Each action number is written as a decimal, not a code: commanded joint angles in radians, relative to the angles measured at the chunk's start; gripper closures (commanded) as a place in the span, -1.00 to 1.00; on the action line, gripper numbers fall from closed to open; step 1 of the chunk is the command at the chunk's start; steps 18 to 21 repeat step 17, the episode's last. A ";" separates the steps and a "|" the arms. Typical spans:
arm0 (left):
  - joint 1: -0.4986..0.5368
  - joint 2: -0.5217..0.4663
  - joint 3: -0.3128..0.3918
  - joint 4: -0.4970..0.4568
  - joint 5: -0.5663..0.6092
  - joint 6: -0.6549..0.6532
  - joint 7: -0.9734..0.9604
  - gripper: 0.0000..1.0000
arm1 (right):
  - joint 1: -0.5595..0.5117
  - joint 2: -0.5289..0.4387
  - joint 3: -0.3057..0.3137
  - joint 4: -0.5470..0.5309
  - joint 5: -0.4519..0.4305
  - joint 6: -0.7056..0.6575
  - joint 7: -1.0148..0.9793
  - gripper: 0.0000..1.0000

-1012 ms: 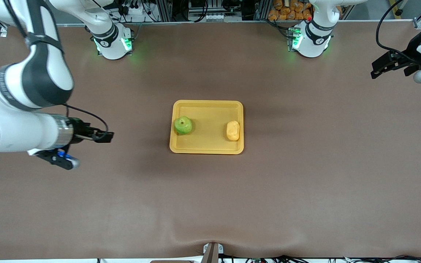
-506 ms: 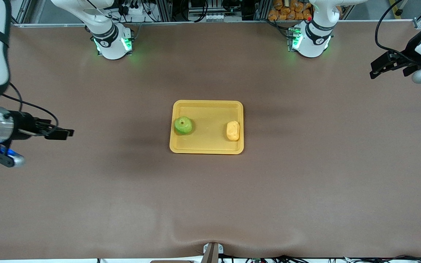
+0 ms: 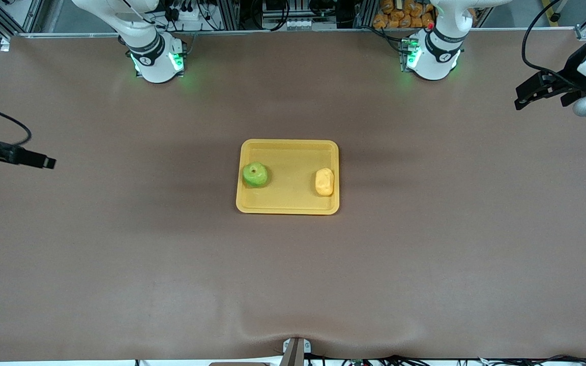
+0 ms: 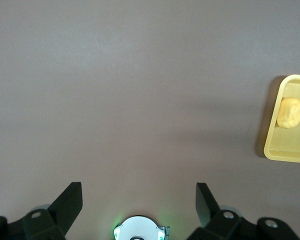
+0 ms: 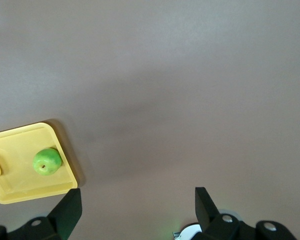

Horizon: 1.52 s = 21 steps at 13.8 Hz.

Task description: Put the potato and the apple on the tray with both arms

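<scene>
The yellow-orange tray (image 3: 289,143) lies at the table's middle. The green apple (image 3: 255,174) sits in it toward the right arm's end, and the yellow-orange potato (image 3: 324,181) sits in it toward the left arm's end. My right gripper (image 3: 45,162) is open and empty, up over the table's edge at the right arm's end. My left gripper (image 3: 522,99) is open and empty, up over the left arm's end. The left wrist view shows its open gripper (image 4: 138,199), the tray (image 4: 290,149) and the potato (image 4: 290,112). The right wrist view shows its open gripper (image 5: 138,202), the tray (image 5: 17,147) and the apple (image 5: 47,161).
Two other arms' bases, lit green, stand at the table's edge farthest from the front camera. Brown table surface (image 3: 293,274) surrounds the tray on all sides.
My right arm has drawn away from the tray toward its end of the table, and only its gripper tip still shows in the front view. The left arm, apple and potato have not moved.
</scene>
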 commanded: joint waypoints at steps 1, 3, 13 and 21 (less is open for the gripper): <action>0.004 -0.008 -0.004 -0.003 -0.019 0.004 -0.004 -1.00 | -0.019 -0.137 0.018 -0.130 -0.037 0.060 -0.021 -1.00; 0.002 -0.006 -0.004 -0.004 -0.019 0.006 -0.001 -1.00 | -0.017 -0.223 0.018 -0.226 -0.042 0.114 -0.021 -1.00; 0.007 0.014 -0.006 0.039 -0.019 0.003 -0.004 -1.00 | -0.005 -0.372 0.024 -0.356 -0.091 0.160 -0.081 -1.00; 0.004 0.044 -0.006 0.097 -0.016 -0.004 -0.012 -1.00 | -0.001 -0.370 0.024 -0.359 -0.141 0.130 -0.148 -1.00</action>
